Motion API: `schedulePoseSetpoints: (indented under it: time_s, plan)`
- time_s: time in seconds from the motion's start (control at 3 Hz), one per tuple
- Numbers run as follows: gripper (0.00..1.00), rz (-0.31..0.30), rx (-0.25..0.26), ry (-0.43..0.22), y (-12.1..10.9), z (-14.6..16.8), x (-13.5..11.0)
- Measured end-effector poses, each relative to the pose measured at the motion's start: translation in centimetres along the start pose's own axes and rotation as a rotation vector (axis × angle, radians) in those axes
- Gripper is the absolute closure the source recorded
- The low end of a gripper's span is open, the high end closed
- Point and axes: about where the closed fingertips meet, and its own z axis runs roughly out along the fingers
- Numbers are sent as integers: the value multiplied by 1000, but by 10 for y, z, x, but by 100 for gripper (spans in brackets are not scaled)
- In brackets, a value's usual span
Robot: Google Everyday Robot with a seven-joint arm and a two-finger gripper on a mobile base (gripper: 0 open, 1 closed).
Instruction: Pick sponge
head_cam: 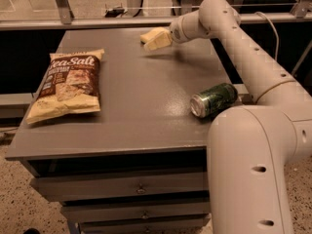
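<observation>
Starting on your left: there's a chip bag (pixel 66 86) lying flat on the grey tabletop (pixel 141 116), label up with "Sea Salt" readable. It sits close to the left edge, well apart from everything else.

Moving right, at the far edge of the tabletop and roughly mid-width, you've got the hand (pixel 156 39), pointing left off the end of the white arm (pixel 243 48). It reads as one pale yellow cluster. I think the sponge (pixel 146 34) is the softer, rounded bit at the left tip of that cluster. It's the same colour as the hand though, so from this angle the two pretty much blur together. Because of that I can't tell whether the hand is apart, together, or clamped on the sponge. The hand is sitting just above the tabletop.

Further right, a green can (pixel 214 99) lies on its side near the right edge, its silver end facing front-left, well apart from both the hand and the chip bag. The arm slopes down past it to the robot's big white body (pixel 253 174), which fills the bottom right corner. Under the tabletop you can see drawers (pixel 126 186) with small knobs.
</observation>
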Motion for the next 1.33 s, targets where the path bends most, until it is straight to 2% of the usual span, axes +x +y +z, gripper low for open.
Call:
schedulePoseSetpoints:
  time_s: [0.33,1.0,1.33]
  plan:
    - [3,-3,-1,7,-2,17,1]
    - [49,-20,27,37,-5,23,4]
    - [80,-69,53,24,-6,-1,-8]
